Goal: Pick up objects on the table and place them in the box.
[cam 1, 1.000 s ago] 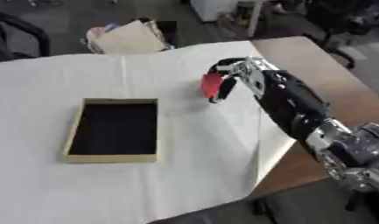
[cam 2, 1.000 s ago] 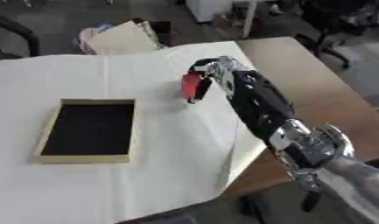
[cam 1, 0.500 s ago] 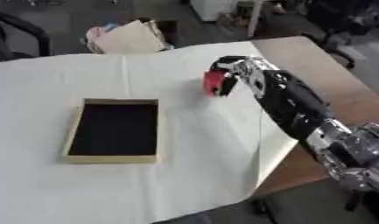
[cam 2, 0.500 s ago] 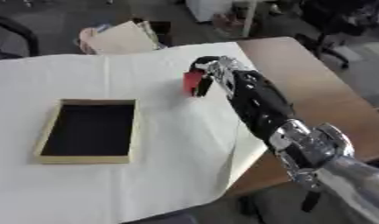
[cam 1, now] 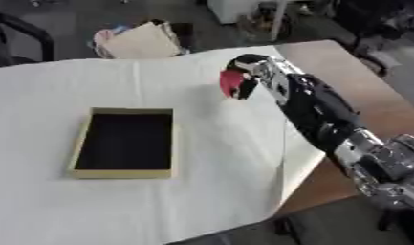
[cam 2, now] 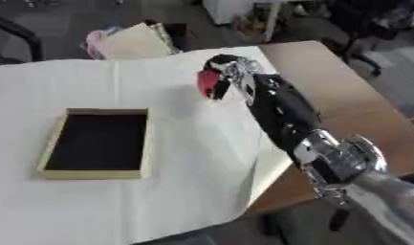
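Observation:
My right hand point(cam 1: 253, 72) reaches in from the lower right and hangs above the white cloth near the table's far right part. Its fingers are curled round a small red object point(cam 1: 231, 83), which shows below the knuckles. A shallow tan box point(cam 1: 82, 149) with a black inside lies flat on the cloth to the left of the hand, a fair gap away. Nothing shows inside it. My left hand appears in neither view.
A white cloth point(cam 1: 201, 191) covers most of the wooden table point(cam 1: 360, 91), whose bare top shows at the right. Beyond the far edge stand a cream bag with pink items point(cam 1: 139, 42) and dark chairs point(cam 1: 17, 33).
My right hand with the red object has lifted and drifted slightly to the left; the box has stayed put.

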